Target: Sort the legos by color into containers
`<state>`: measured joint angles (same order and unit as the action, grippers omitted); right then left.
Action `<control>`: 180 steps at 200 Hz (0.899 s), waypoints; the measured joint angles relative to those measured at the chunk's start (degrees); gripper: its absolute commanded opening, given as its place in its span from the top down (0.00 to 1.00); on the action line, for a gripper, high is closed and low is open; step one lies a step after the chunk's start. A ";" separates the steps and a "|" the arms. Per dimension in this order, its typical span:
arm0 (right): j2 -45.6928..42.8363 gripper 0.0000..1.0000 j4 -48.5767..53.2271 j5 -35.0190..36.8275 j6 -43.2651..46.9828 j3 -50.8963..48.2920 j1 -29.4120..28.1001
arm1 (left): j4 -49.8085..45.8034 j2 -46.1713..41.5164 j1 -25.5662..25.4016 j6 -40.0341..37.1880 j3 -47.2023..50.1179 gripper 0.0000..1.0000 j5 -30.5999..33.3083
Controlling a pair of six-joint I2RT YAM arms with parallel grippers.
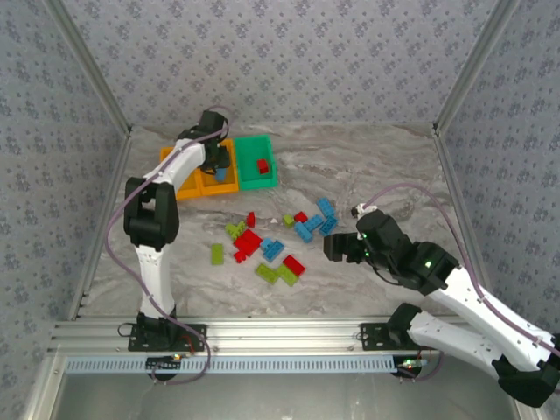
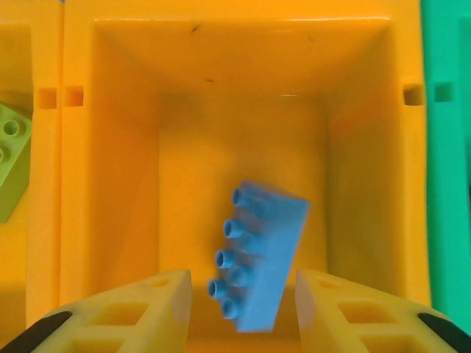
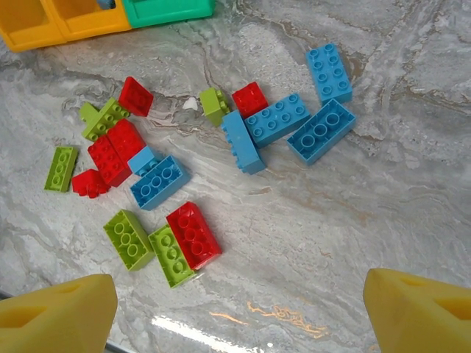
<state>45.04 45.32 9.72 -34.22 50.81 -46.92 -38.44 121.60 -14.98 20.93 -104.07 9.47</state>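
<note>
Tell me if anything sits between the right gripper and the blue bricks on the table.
Nothing visible does. The right gripper hangs open over bare table, and the blue bricks lie ahead of it with nothing between. A red brick and a green brick sit at the cluster's far edge, off the path.

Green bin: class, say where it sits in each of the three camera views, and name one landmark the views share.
Top external: the green bin sits upper left of centre, ending the bin row, a red lego inside.
Left wrist: a green strip along the right edge.
Right wrist: along the top edge, left of centre.
Shared landmark: the orange bin joined to its left side.
</note>
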 measured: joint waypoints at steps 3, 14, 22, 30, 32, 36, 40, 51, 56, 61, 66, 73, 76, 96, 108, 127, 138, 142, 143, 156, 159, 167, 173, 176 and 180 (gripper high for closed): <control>0.00 0.09 -0.02 0.09 -0.07 -0.07 0.00 | 0.09 -0.31 0.00 0.00 0.17 0.58 -0.24; 0.17 0.06 -0.11 0.28 -0.11 -0.37 0.00 | 1.31 -2.40 0.00 0.00 2.23 0.58 -1.38; 0.66 0.06 -0.28 0.35 0.09 -0.68 0.22 | 1.90 -5.33 0.00 0.15 5.11 0.58 -2.54; 1.66 0.06 -1.01 0.33 0.59 -1.20 0.90 | 2.45 -9.07 -0.02 0.31 8.33 0.58 -3.91; 1.95 0.06 -1.14 0.31 0.68 -1.29 1.14 | 2.54 -9.90 -0.02 0.39 8.96 0.58 -4.20; 2.67 0.06 -1.40 0.13 0.96 -1.44 1.88 | 3.10 -12.17 -0.02 0.59 10.95 0.58 -4.79; 3.78 0.06 -1.66 -0.17 1.62 -1.49 3.08 | 3.72 -14.95 -0.15 0.85 13.11 0.58 -5.55; 7.41 0.07 -2.99 -0.55 2.97 -1.38 6.95 | 4.94 -22.36 -0.66 1.29 18.49 0.58 -7.02; 9.70 0.08 -3.74 -0.81 3.76 -1.25 8.92 | 5.53 -26.36 -1.27 1.55 21.09 0.58 -7.37; 12.17 0.09 -4.35 -0.94 4.35 -1.03 10.73 | 5.84 -30.12 -2.23 1.70 23.17 0.58 -7.54; 14.60 0.10 -4.98 -1.18 4.96 -0.74 12.31 | 6.19 -34.21 -3.72 1.68 25.16 0.57 -7.52; 19.04 0.12 -6.47 -1.81 5.53 -0.39 14.51 | 6.49 -39.30 -6.36 1.49 27.47 0.57 -7.43; 20.48 0.12 -6.91 -2.10 5.55 -0.26 15.26 | 6.64 -41.27 -7.56 1.44 28.30 0.56 -7.37; 30.12 0.13 -11.28 -4.68 5.05 0.20 18.93 | 6.86 -53.13 -19.21 -1.38 32.00 0.48 -7.02; 34.91 0.13 -13.92 -5.84 3.58 0.55 20.13 | 5.05 -57.99 -26.62 -4.87 32.76 0.45 -6.16; 40.94 0.15 -17.18 -6.49 0.68 1.86 20.68 | 0.04 -62.18 -34.95 -10.10 33.14 0.37 -3.32; 43.56 0.18 -19.21 -6.80 -0.94 2.62 20.68 | -2.82 -63.63 -38.01 -12.66 33.88 0.32 -1.95; 44.52 0.20 -19.93 -7.02 -1.46 2.93 20.68 | -3.72 -64.11 -38.82 -13.38 34.27 0.29 -1.64; 44.68 0.20 -20.02 -7.02 -1.55 2.99 20.65 | -3.89 -64.19 -38.95 -13.42 34.36 0.28 -1.57; 47.50 0.26 -22.16 -7.26 -3.04 3.80 20.65 | -6.67 -66.05 -40.65 -16.17 36.70 0.18 -1.29; 48.13 0.28 -22.47 -7.23 -2.93 4.00 20.65 | -7.45 -66.58 -40.87 -17.49 37.46 0.17 -1.38; 49.81 0.32 -23.19 -7.19 -3.67 4.66 20.70 | -8.94 -67.58 -41.09 -18.71 39.06 0.15 -1.57; 50.90 0.35 -23.41 -7.15 -3.89 5.09 20.74 | -10.19 -68.26 -41.09 -19.61 40.28 0.13 -1.79; 51.52 0.36 -23.54 -7.13 -4.46 5.35 20.76 | -10.71 -68.50 -41.09 -19.65 40.81 0.12 -1.79; 52.09 0.38 -23.74 -7.21 -4.44 5.57 20.81 | -11.34 -68.78 -41.07 -20.33 41.38 0.11 -1.79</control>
<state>97.12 21.58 2.50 -38.65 56.38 -26.11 -49.78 52.82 -56.05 0.60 -62.70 7.68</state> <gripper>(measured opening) 0.661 0.859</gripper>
